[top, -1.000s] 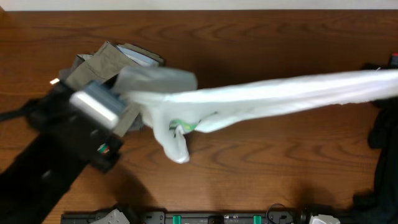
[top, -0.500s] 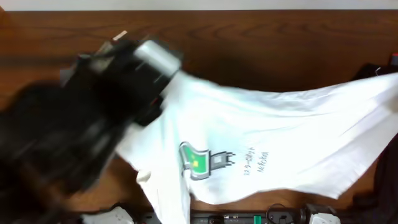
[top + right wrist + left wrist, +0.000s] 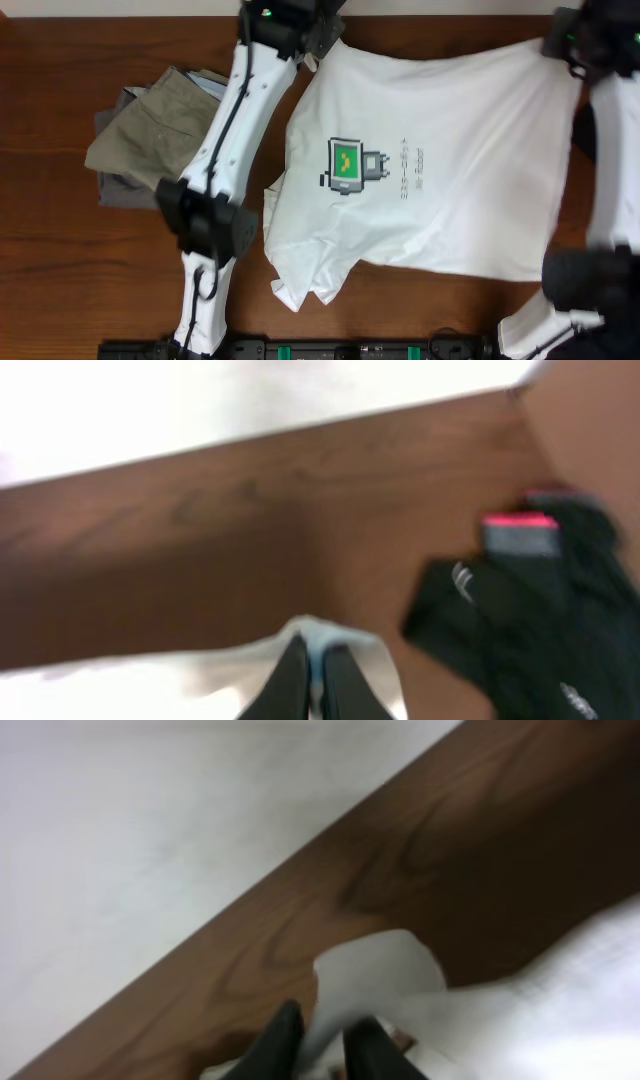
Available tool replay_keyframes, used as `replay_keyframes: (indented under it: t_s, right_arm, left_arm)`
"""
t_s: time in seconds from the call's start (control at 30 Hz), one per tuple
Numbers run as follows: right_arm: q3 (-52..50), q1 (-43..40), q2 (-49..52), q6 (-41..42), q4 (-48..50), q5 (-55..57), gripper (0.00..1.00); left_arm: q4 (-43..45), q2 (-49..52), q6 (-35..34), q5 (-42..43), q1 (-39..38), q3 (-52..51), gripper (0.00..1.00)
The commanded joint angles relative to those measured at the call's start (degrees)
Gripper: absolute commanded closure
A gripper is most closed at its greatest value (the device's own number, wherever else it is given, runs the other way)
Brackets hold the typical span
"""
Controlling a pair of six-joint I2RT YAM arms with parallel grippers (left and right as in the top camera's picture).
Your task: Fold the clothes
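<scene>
A white T-shirt (image 3: 450,170) with a green pixel print is held spread over the wooden table, its near left part still bunched. My left gripper (image 3: 318,52) is starting to open at the shirt's far left corner; the left wrist view shows white cloth (image 3: 385,975) between the black fingers (image 3: 325,1038). My right gripper (image 3: 560,50) is shut on the shirt's far right corner; the right wrist view shows cloth (image 3: 340,640) pinched between its fingers (image 3: 312,665).
A folded olive garment (image 3: 150,135) lies on a pile at the left. Dark clothing (image 3: 540,610) lies at the table's right edge, close to the right gripper. The table's far edge (image 3: 230,910) is just behind both grippers.
Both arms swung the shirt from a stretched band across the table's middle to the far side. It opened out and is now held spread over the table, print up.
</scene>
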Motion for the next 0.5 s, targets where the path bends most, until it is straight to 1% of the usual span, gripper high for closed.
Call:
replay_keyframes:
  t_s: [0.0,0.1,0.13,0.2,0.27,0.37,0.47]
  right_arm:
    - [-0.35,-1.18,10.4,0.0,9.2,0.15,0.87]
    - [-0.35,-1.97,14.4,-2.16,12.81,0.24,0.27]
    - [-0.35,-2.4,14.75,-3.19,12.68,0.39,0.18]
    - [-0.33,-3.8,14.36,-3.63,10.51,0.37,0.12]
    - [-0.35,-5.44,13.22,-2.23,7.37,-0.42,0.09]
    - [-0.35,-8.24,11.19,-0.46,1.64,-3.91,0.09]
    - [-0.35,-11.04,9.73,0.7,-4.2,-8.7,0.11]
  left_arm:
    - [5.9,6.03,1.46,2.21,1.2,0.26,0.54]
    - [7.65,7.15,-0.66,0.35,2.14,0.26,0.23]
    - [7.54,6.64,-1.86,-1.29,2.43,0.39,0.18]
    - [6.69,4.74,-3.08,-3.5,3.17,0.44,0.1]
    - [5.01,2.12,-3.1,-3.58,3.76,0.44,0.08]
    - [1.75,-2.78,-3.96,-3.69,4.46,0.44,0.05]
    - [-2.91,-8.2,-7.72,-3.69,5.03,0.44,0.03]
